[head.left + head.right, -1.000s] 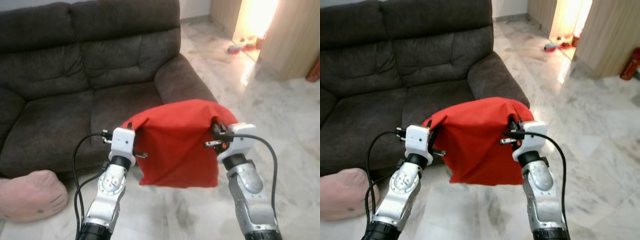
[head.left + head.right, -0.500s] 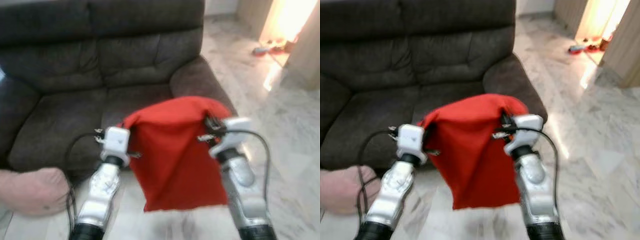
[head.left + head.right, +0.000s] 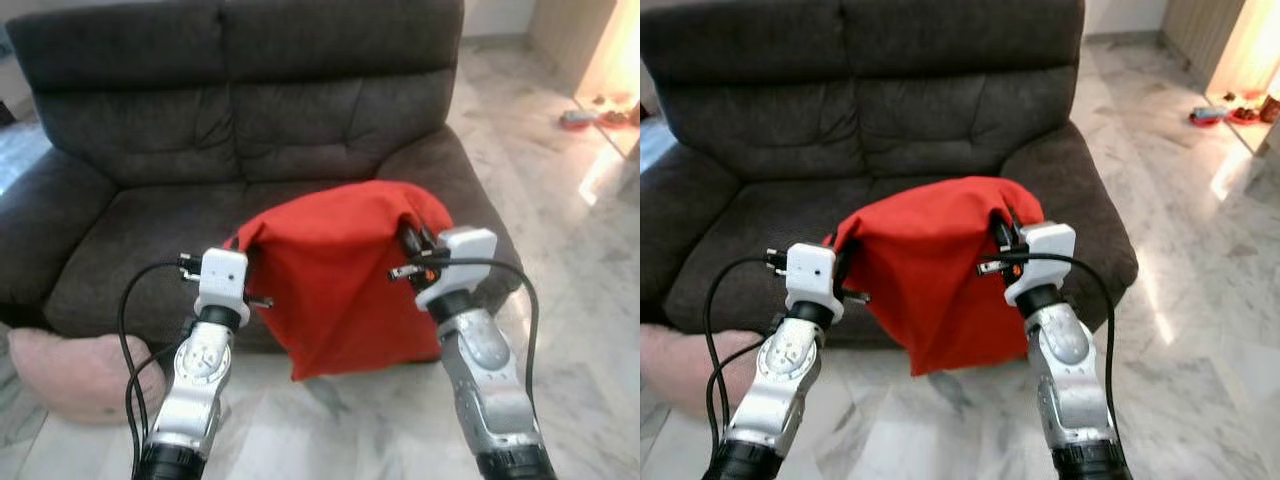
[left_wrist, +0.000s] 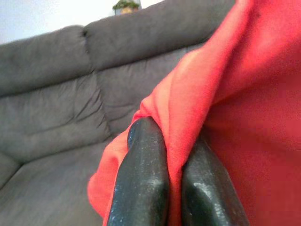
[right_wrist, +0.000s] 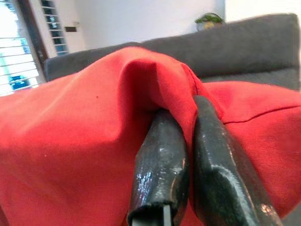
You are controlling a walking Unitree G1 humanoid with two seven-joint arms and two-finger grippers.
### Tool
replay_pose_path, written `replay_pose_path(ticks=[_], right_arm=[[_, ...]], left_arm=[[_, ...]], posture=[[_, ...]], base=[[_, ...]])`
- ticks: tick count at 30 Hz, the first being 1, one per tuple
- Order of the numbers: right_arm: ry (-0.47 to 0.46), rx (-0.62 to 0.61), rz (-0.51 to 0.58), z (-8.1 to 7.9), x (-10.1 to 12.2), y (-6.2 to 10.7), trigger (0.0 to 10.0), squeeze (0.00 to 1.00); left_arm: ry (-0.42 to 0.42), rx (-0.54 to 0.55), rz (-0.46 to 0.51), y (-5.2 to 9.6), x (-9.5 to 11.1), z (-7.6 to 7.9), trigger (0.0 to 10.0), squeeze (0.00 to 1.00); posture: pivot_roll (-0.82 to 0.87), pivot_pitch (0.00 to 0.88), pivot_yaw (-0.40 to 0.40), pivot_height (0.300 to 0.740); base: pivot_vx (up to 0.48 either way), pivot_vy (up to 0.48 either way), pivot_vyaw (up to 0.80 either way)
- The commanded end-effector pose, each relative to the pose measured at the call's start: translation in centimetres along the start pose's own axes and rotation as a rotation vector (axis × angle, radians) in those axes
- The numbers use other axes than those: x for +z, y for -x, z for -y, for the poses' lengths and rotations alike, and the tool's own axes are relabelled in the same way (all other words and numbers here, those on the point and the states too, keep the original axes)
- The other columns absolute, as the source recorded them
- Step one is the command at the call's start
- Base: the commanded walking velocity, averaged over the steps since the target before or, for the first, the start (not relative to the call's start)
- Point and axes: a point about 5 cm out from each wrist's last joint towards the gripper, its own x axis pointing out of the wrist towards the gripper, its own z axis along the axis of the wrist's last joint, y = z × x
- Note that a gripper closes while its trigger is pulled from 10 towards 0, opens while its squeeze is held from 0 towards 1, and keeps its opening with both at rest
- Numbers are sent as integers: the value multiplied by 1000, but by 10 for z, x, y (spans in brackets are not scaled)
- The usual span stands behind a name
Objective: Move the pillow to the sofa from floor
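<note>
1. The red pillow (image 3: 340,280) hangs in the air between the two arms, clear of the marble floor (image 3: 560,300) and in front of the dark grey sofa (image 3: 250,130), level with the front edge of the seat cushions.

2. The left gripper (image 4: 175,186) is clamped on a fold of red fabric at the pillow's upper left corner; in the left wrist view the two black fingers (image 4: 143,183) press together with cloth squeezed between them.

3. The right gripper (image 5: 190,160) pinches the upper right corner in the same way, its fingers closed on a ridge of fabric.

4. The pillow looks soft and light: it droops from the two held corners, its top edge arches up into a curve, and the lower part falls to a loose point. It appears thinly filled, more cover than stuffing.

5. Being limp, it probably offers no stiff edge to push against, so a pinch on bunched cloth at the corners seems the sensible hold, and the two grips well apart keep it spread.

6. The weave looks matte and unlikely to slip; nothing about it seems fragile, so it can likely be dropped onto the seat without harm.

7. A pink cushion (image 3: 80,370) lies on the floor by the sofa's left end, apart from the red one.
</note>
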Motion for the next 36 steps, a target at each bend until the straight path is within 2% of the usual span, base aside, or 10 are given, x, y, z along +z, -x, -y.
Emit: replay_pose_path(ticks=[1, 9, 13, 19, 36], right_arm=[[21, 19, 143, -3, 31, -8, 10000, 0], [21, 28, 197, -5, 48, -15, 10000, 0], [46, 61, 263, -12, 68, -19, 10000, 0], [49, 92, 322, -18, 84, -24, 10000, 0], [35, 124, 327, -24, 91, -25, 10000, 0]], left_arm=[[-8, -5, 85, -7, 20, 1, 10000, 0], [-26, 4, 144, -15, 36, -5, 10000, 0], [-37, 14, 203, -20, 53, -7, 10000, 0], [-44, 19, 276, -28, 76, -9, 10000, 0], [-56, 31, 274, -28, 79, -13, 10000, 0]], posture=[[-84, 42, 76, 740], [-81, 42, 75, 740], [-82, 44, 75, 740], [-79, 42, 74, 740], [-75, 42, 71, 740]], base=[[326, 0, 0], [328, 0, 0], [329, 0, 0], [327, 0, 708], [327, 0, 47]])
